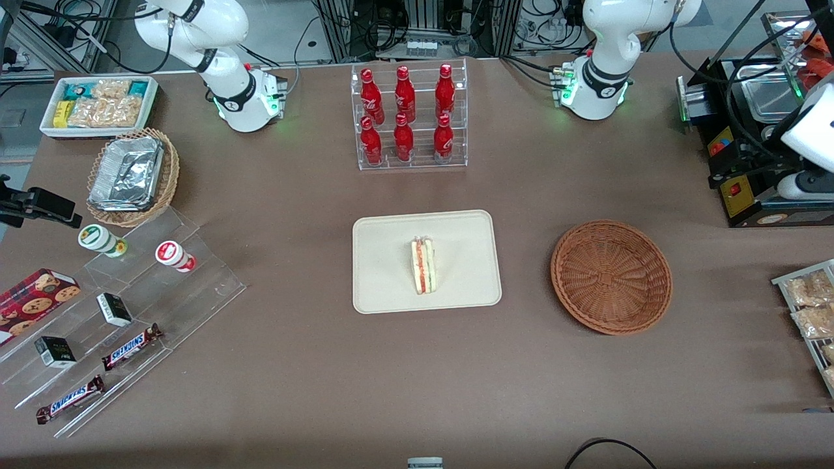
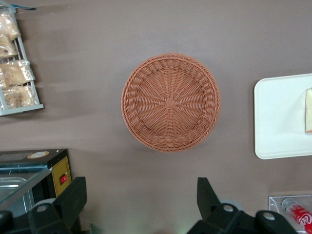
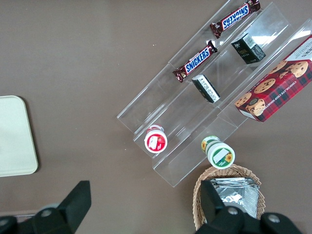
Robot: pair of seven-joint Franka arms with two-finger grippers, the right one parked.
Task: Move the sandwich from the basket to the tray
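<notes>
Sandwich (image 1: 423,266) standing on edge mid-tray (image 1: 381,286), delivered. Beside it toward the working arm's end, basket (image 1: 611,276) bare. Gripper (image 2: 139,207) high above the basket, fingers spread, holding nothing, apparently retreated after release.

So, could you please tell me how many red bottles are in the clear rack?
6: three on the upper tier, three on the lower. None looks hidden. The open pincer hovers above the empty basket.

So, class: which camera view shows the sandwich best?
The front view: the whole sandwich stands on the tray. The left wrist view, with the open gripper high above the basket, catches only its edge; the right wrist view shows none.
</notes>
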